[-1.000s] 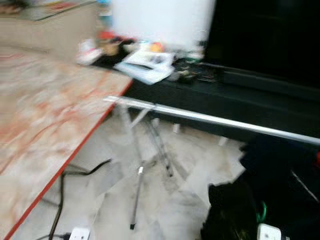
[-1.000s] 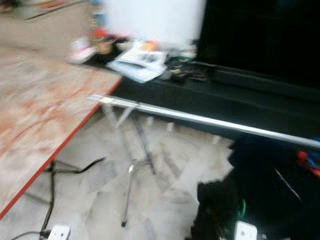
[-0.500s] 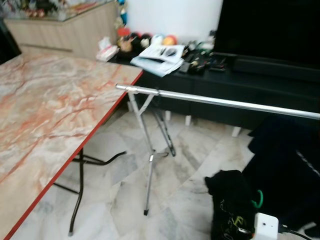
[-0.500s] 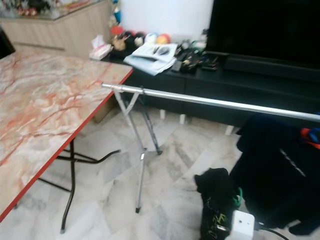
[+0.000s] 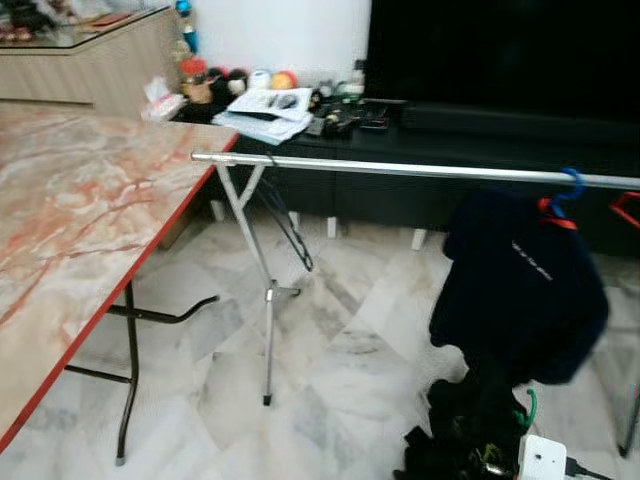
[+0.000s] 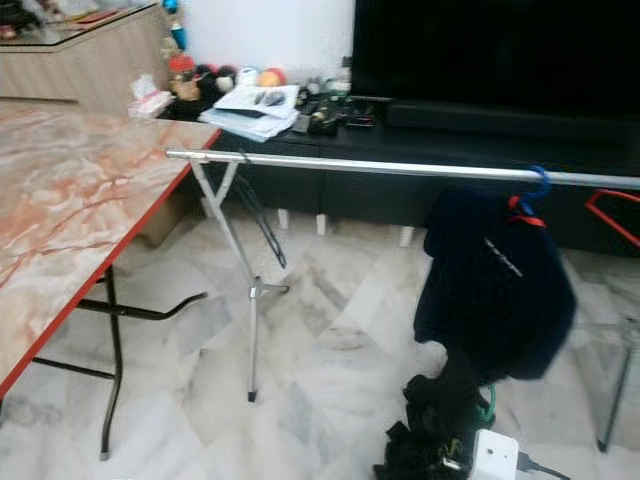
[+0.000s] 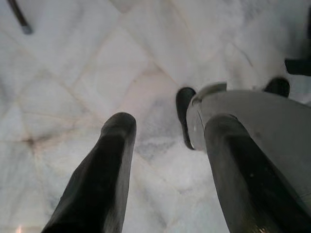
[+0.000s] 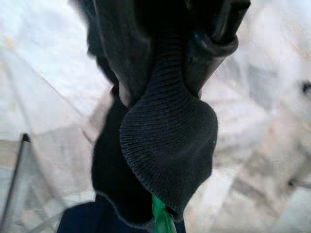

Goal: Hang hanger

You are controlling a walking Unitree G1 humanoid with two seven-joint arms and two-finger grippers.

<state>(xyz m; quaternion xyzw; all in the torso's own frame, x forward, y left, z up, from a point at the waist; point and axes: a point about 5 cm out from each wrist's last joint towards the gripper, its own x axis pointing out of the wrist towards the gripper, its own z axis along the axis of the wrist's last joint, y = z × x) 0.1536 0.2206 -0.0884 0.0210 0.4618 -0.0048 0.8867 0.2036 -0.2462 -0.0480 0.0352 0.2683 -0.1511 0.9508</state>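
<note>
Right end effector (image 8: 194,43) clenched on dark garment (image 8: 165,145) with green hanger (image 8: 160,221), below rail (image 5: 400,169); lifting its hook onto the rail comes next.

Blue hanger (image 5: 568,186) now on rail (image 5: 400,168) — seemingly camera-turned.

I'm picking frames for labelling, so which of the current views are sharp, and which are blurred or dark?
Left eye view: fairly sharp, the rail and hung dark garment read clearly. Left wrist view: the fingers soft, floor tiles bright. Right wrist view: the ribbed dark cloth crisp, background washed out and blurred.
</note>
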